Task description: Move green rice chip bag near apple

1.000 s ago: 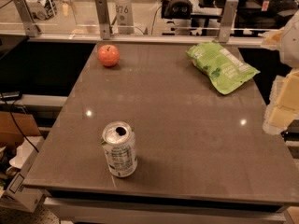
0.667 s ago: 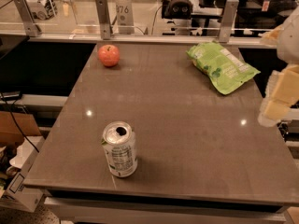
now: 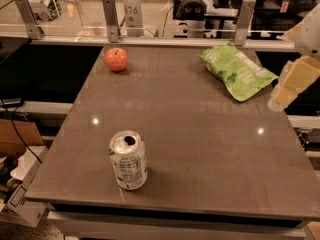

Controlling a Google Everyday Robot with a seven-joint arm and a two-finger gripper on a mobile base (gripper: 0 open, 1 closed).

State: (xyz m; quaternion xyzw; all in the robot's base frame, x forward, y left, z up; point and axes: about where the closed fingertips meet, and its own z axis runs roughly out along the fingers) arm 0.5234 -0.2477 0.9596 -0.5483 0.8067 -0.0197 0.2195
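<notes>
The green rice chip bag (image 3: 237,70) lies flat at the far right of the table, bright green with white label patches. The apple (image 3: 116,59) is small, round and red-orange and stands at the far left of the table, well apart from the bag. My gripper (image 3: 291,84) shows as cream-coloured parts at the right edge of the view. It hangs just right of the bag's near end, above the table's right edge, and holds nothing that I can see.
A silver drink can (image 3: 128,159) stands upright near the front left of the grey table (image 3: 200,149). A metal rail with upright posts (image 3: 111,19) runs along the table's far edge. Boxes and cables (image 3: 20,184) lie on the floor at the left.
My gripper has moved up in the view, away from the front and closer to the bag's near end. The bag, apple and can have not moved.
</notes>
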